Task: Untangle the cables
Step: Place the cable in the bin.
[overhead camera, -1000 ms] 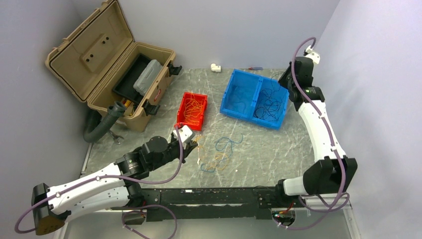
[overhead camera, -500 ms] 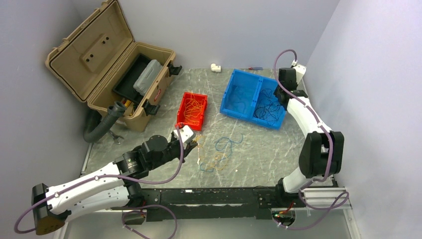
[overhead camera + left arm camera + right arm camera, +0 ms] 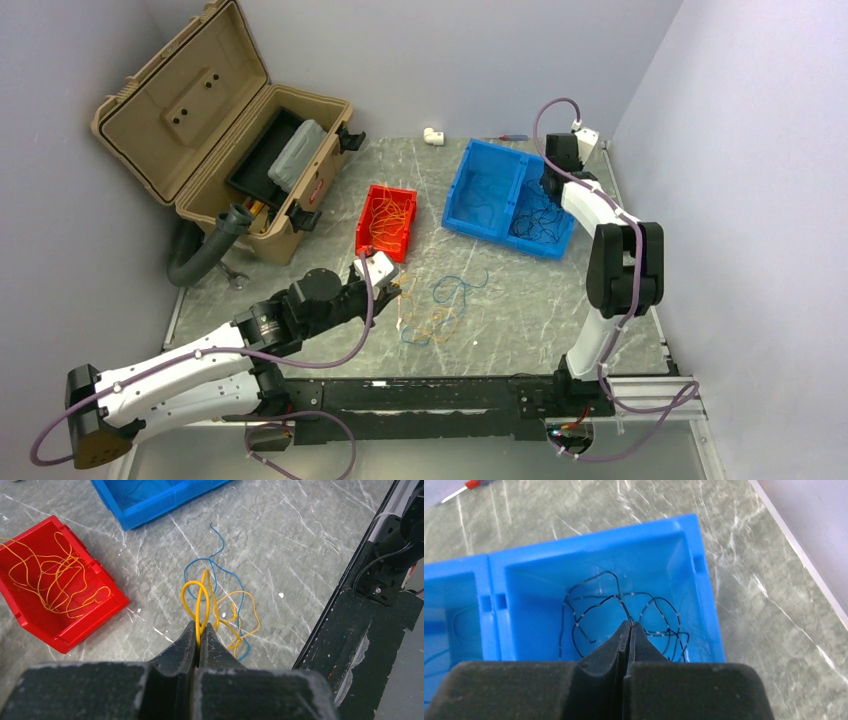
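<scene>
A loose tangle of yellow-orange and blue cables (image 3: 440, 310) lies on the table in front of the arms. My left gripper (image 3: 393, 283) is at its left edge, shut on a yellow cable (image 3: 192, 592) whose loop rises from the pile. A blue cable (image 3: 220, 545) winds through the same pile. My right gripper (image 3: 548, 188) hangs over the right compartment of the blue bin (image 3: 462, 190), shut, with a thin black cable (image 3: 594, 605) running into its tips (image 3: 629, 624). More black cables (image 3: 540, 215) lie in that compartment.
A red bin (image 3: 372, 205) with yellow cables (image 3: 55, 580) stands just beyond the left gripper. An open tan toolbox (image 3: 230, 130) and a grey hose (image 3: 205, 250) fill the back left. A white fitting (image 3: 432, 135) and a red-handled screwdriver (image 3: 471, 484) lie behind the blue bin. A black rail (image 3: 360, 630) borders the near edge.
The right arm has come down, bringing its gripper from the bin's right edge to over the black-cable compartment. The left gripper has stayed shut on the yellow cable, shifting slightly.
</scene>
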You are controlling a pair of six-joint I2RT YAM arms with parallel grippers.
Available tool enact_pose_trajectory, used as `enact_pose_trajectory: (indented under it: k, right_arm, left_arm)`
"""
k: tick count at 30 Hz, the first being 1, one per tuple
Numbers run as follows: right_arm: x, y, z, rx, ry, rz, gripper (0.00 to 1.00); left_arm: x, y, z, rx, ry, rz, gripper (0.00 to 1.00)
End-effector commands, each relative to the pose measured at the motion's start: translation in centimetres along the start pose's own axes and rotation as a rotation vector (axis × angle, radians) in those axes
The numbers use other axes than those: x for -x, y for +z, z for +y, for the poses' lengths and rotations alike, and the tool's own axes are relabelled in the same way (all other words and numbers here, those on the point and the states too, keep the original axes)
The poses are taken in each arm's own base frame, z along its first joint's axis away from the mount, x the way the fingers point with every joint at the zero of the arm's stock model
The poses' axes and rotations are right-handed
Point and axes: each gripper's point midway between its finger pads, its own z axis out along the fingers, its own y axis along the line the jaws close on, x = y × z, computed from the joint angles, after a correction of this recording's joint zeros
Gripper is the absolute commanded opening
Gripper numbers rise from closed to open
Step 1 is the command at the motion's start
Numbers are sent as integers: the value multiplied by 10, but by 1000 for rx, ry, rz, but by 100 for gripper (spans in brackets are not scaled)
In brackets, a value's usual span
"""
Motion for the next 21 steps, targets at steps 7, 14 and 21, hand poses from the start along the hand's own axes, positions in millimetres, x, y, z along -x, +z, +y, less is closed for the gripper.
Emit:
enact_pose_trajectory:
  k: [7, 14, 21]
  right_arm:
    - [47, 2, 24, 79, 23, -130, 0]
    - [2, -2, 27, 169, 17, -50, 0]
    - [18, -22, 28, 187, 8, -36, 20]
  left_arm:
    - [23, -1, -4, -19, 12, -52, 0]
    - [25, -2, -6, -31, 0, -57, 0]
    - [27, -8, -8, -40, -26, -72, 0]
